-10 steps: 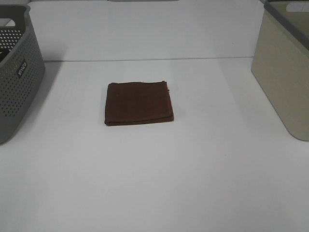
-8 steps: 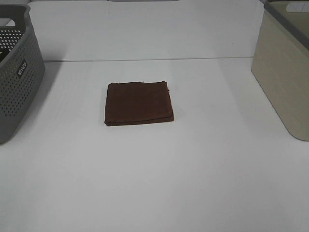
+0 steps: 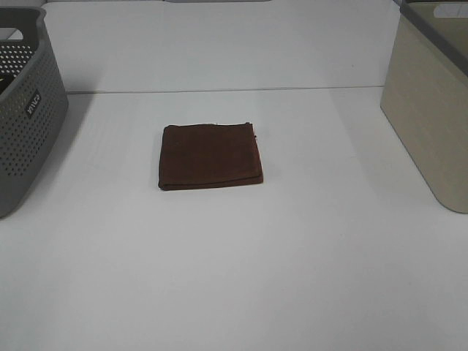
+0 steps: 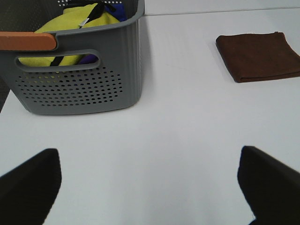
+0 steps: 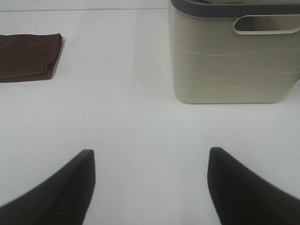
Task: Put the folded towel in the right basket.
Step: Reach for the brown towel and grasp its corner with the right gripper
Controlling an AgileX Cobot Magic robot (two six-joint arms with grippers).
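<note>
A folded dark brown towel (image 3: 210, 156) lies flat in the middle of the white table; it also shows in the left wrist view (image 4: 258, 55) and the right wrist view (image 5: 29, 56). The right basket (image 3: 431, 102) is beige with a grey rim and stands at the table's right edge; it also shows in the right wrist view (image 5: 234, 56). My left gripper (image 4: 150, 185) is open and empty, well short of the towel. My right gripper (image 5: 150, 180) is open and empty, between the towel and the beige basket. Neither arm shows in the exterior view.
A grey perforated basket (image 3: 25, 110) stands at the left edge; the left wrist view shows it (image 4: 79, 79) holding yellow and blue cloth. The white table (image 3: 234, 270) stretches between the baskets.
</note>
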